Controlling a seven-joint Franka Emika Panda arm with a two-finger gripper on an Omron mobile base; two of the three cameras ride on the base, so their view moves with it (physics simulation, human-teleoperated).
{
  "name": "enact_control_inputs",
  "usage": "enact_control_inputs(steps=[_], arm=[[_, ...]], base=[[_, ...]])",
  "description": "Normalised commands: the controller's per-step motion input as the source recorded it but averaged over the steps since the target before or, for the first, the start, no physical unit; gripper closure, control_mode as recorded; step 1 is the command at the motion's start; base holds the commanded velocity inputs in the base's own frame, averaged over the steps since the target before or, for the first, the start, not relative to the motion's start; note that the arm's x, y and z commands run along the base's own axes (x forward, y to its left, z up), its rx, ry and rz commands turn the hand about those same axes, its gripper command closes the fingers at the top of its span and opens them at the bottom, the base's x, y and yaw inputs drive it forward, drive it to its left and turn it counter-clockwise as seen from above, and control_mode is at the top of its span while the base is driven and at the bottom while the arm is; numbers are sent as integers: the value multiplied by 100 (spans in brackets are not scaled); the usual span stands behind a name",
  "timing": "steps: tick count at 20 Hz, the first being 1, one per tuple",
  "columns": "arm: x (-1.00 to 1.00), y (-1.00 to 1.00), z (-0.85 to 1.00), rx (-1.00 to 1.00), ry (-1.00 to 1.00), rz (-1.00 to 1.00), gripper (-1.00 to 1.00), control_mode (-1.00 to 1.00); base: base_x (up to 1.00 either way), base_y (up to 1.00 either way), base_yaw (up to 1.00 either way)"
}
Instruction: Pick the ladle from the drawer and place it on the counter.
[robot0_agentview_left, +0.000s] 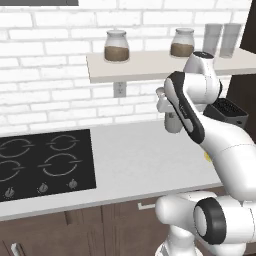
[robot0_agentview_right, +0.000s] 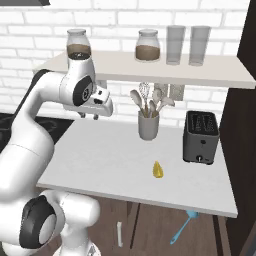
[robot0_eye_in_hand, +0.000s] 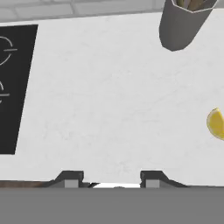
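While the hand (robot0_agentview_right: 89, 116) hovers above the tabletop (robot0_agentview_right: 115, 160) with its fingers spread apart and grasping nothing, the ladle (robot0_agentview_right: 183, 226) lies below the tabletop's front edge, near the dark cabinet fronts.

Light was even and bright, diffuse, no single source evident. No clear shadow lay under the wall shelf (robot0_agentview_right: 150, 67) on the brick. The counter (robot0_eye_in_hand: 109, 109) read pale, near washed out, no hard glare. Rendered frames were slightly soft, edges a bit jagged; hand view was coarsest. No edge distortion seen.
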Motion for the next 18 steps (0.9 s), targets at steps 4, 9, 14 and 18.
enact_control_inputs(steps=[4, 9, 14, 18], arm=[[-40, -24, -2, 0, 0, -5, -100, -100], [-58, -55, -50, -4, 8, -20, -100, -100], [-43, -98, -57, 0, 1, -21, -100, -100], [-27, -100, -50, 0, 2, -15, -100, -100]], base=[[0, 0, 0], [0, 0, 0], [0, 0, 0], [0, 0, 0]])
